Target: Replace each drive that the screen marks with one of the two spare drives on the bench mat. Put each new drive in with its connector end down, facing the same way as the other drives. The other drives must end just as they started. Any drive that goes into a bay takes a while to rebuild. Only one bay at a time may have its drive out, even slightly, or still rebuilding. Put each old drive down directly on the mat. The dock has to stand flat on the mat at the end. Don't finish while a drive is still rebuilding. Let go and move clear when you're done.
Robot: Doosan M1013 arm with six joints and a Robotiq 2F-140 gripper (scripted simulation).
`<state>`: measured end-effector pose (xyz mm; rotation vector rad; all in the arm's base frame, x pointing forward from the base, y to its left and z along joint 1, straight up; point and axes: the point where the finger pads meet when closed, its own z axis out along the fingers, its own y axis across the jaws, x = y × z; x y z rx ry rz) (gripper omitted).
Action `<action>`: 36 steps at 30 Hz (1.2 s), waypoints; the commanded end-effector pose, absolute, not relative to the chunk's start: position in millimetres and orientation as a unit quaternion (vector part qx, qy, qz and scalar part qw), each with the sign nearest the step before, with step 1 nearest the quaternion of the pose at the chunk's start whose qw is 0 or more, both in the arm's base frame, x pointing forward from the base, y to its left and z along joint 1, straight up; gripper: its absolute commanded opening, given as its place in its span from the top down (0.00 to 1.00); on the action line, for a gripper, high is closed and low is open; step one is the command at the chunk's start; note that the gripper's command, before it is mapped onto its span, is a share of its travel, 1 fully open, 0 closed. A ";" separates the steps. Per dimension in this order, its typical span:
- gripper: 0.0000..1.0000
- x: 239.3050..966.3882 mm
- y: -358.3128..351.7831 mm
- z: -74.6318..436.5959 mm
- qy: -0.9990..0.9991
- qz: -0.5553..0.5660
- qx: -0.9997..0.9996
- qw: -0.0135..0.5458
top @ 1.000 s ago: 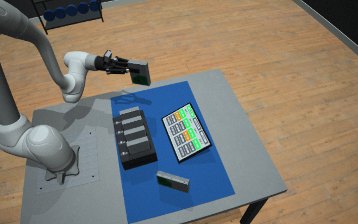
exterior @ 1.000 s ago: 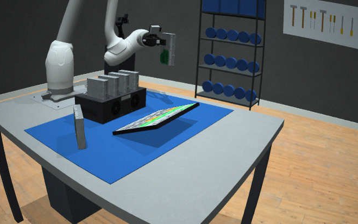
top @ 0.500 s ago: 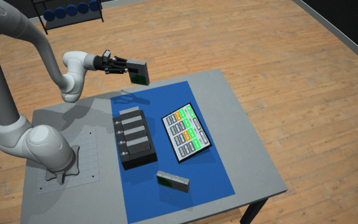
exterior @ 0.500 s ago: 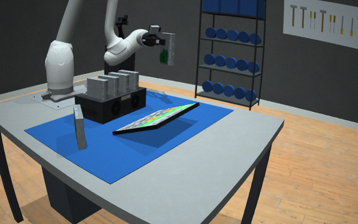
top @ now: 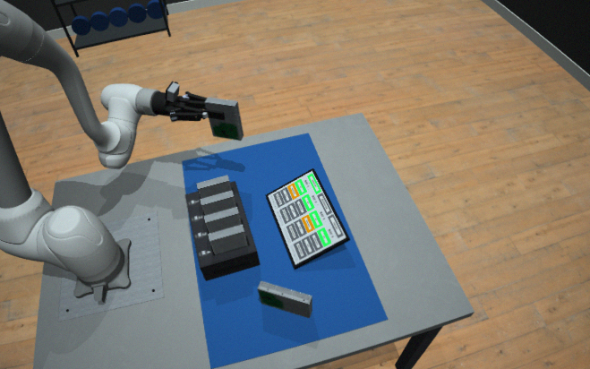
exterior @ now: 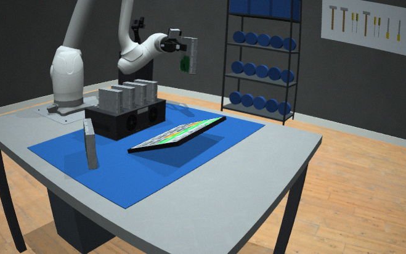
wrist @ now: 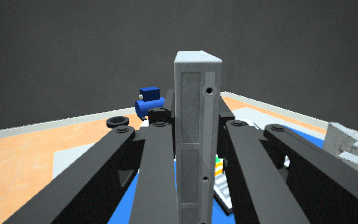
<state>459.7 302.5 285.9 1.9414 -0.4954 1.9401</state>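
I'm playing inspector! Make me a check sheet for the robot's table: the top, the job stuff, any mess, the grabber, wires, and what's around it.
Surface: grey table with a blue mat.
Job's things: four drives stand in the black dock; one spare drive stands on the mat; the screen shows green and orange boxes.
Clutter: nothing seen.
End effector: shut on a drive, held above the table's height.
Cables: nothing seen.
Surroundings: wood floor, dark walls, a shelf rack with blue round things, pictures of tools on the wall.
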 end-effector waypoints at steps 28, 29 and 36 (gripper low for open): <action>0.90 443.1 313.7 286.4 -0.175 0.685 0.685 0.175; 0.90 442.7 314.0 286.4 -0.175 0.685 0.685 0.175; 0.90 440.9 315.2 286.4 -0.175 0.685 0.685 0.175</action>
